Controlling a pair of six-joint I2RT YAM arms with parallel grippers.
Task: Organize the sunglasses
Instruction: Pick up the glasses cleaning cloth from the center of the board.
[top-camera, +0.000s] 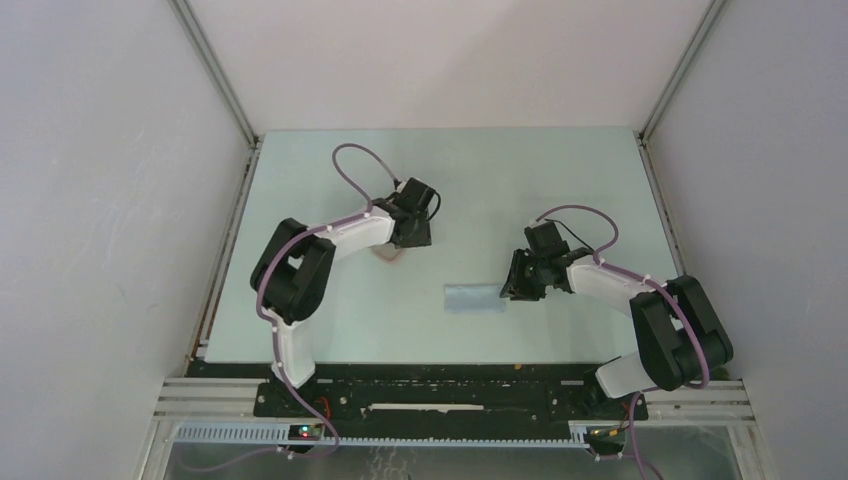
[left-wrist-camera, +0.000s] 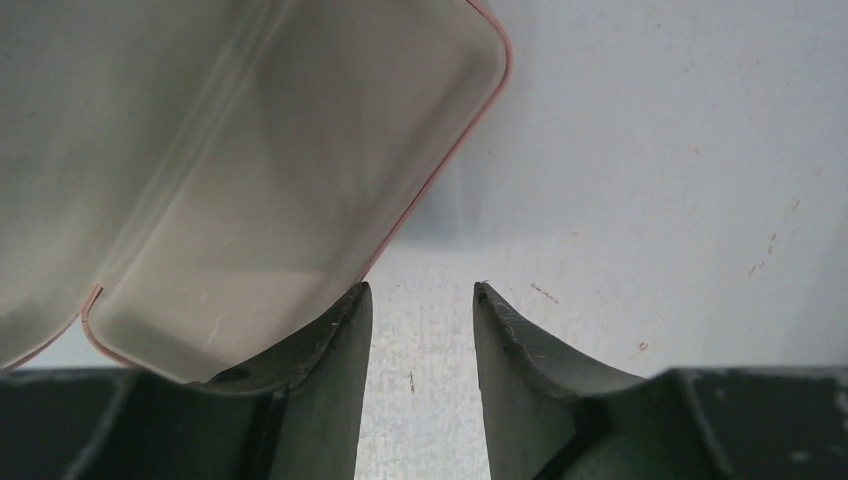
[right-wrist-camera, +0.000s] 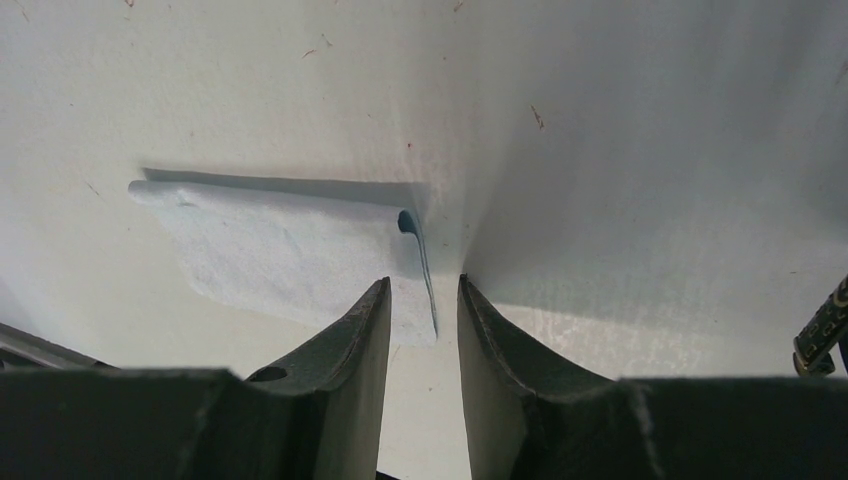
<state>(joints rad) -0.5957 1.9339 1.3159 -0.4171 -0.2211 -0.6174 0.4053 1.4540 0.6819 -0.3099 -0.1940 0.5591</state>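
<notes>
The sunglasses do not show clearly in any view. A small dark piece (right-wrist-camera: 825, 330) at the right edge of the right wrist view may be part of them; I cannot tell. The salmon-pink case (left-wrist-camera: 250, 180) lies open, its cream inside facing up. In the top view only a sliver of it (top-camera: 387, 256) shows under my left gripper (top-camera: 410, 240). My left gripper (left-wrist-camera: 420, 290) is open and empty, its left finger (left-wrist-camera: 330, 340) at the case's near corner. My right gripper (right-wrist-camera: 422, 283) is open just above the table. The right edge of the folded grey-blue cloth (right-wrist-camera: 290, 255) lies between its fingertips.
The cloth (top-camera: 473, 298) lies flat near the middle front of the pale green table (top-camera: 560, 180), just left of my right gripper (top-camera: 515, 288). White walls close in the table at the back and both sides. A black rail runs along the front edge.
</notes>
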